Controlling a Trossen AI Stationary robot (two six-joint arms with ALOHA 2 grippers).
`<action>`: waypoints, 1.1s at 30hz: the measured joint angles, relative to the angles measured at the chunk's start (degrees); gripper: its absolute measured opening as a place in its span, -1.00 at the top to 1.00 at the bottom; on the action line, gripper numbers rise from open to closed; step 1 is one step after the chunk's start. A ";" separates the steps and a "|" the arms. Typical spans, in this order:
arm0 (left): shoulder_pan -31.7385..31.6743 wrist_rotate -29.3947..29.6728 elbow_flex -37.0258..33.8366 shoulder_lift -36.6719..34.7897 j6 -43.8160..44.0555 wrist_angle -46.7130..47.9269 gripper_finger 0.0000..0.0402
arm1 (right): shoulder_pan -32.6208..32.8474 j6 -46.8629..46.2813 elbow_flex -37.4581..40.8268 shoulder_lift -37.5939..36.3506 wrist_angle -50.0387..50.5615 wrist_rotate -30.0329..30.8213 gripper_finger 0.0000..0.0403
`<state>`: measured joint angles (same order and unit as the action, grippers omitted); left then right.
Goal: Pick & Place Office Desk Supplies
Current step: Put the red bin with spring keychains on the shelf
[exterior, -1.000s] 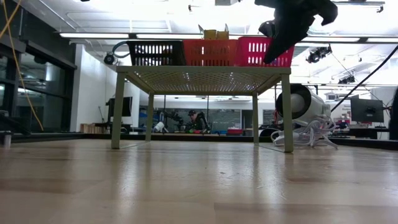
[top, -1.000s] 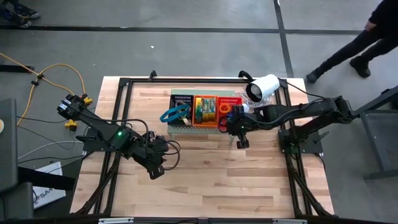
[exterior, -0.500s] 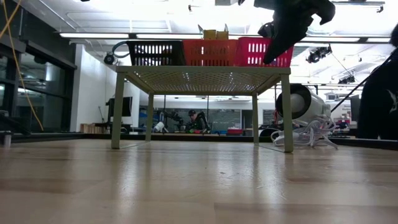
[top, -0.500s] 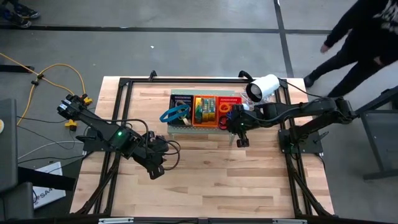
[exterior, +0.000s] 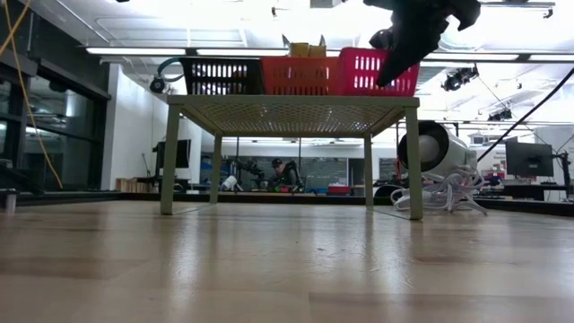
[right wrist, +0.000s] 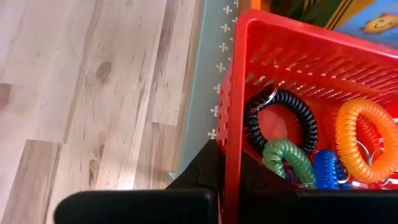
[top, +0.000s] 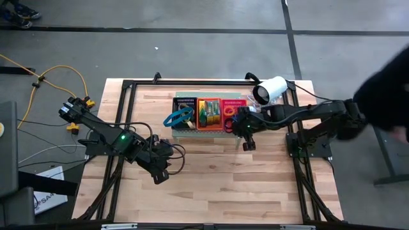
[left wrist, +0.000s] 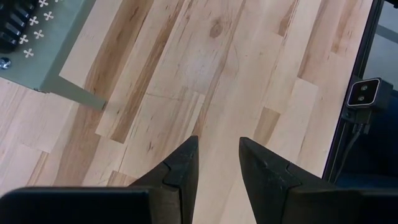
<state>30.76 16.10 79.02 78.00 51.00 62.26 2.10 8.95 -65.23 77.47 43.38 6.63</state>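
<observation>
A pale green perforated stand [top: 192, 131] carries a black tray [top: 185, 108], an orange tray [top: 209, 113] and a red tray [top: 235, 110]. A blue band loop [top: 180, 117] lies on the black tray. Black [right wrist: 280, 121], green [right wrist: 286, 162], blue [right wrist: 326, 168] and orange [right wrist: 367, 140] coil rings lie in the red tray. My right gripper [right wrist: 225, 180] is shut on that tray's wall. My left gripper [left wrist: 217, 162] hangs open over bare wood, near and left of the stand [left wrist: 56, 56]. My right gripper has the red tray's near wall [right wrist: 229, 143] close to its right end, one finger outside and one inside the tray. The fingers slant down from the table's right. The tray sits on the stand [right wrist: 208, 93].
A white round device [top: 270, 91] and its cables [exterior: 448, 193] sit at the far right of the table. A person in dark clothes [top: 390, 89] is beside the table's right edge. Bare wood stretches across the near half of the table [top: 211, 185].
The row of trays has slid a little toward the table's left on the stand, with my right gripper staying on the red one. The person has moved along the table's right side.
</observation>
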 joint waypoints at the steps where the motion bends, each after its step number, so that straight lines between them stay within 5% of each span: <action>1: 0.00 0.02 0.00 0.00 0.00 0.00 0.45 | 0.01 -0.02 -0.09 0.00 0.02 0.07 0.99; 16: 0.00 0.01 0.00 0.00 0.00 0.01 0.45 | 0.01 -1.64 -0.09 0.00 -0.17 0.48 0.98; 33: 0.00 0.01 0.00 0.00 0.00 0.00 0.45 | 0.03 -1.85 -0.15 -0.04 -0.39 0.74 0.69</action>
<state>30.76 16.11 79.02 78.00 51.00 62.26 2.13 7.09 -65.39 77.43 42.98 7.37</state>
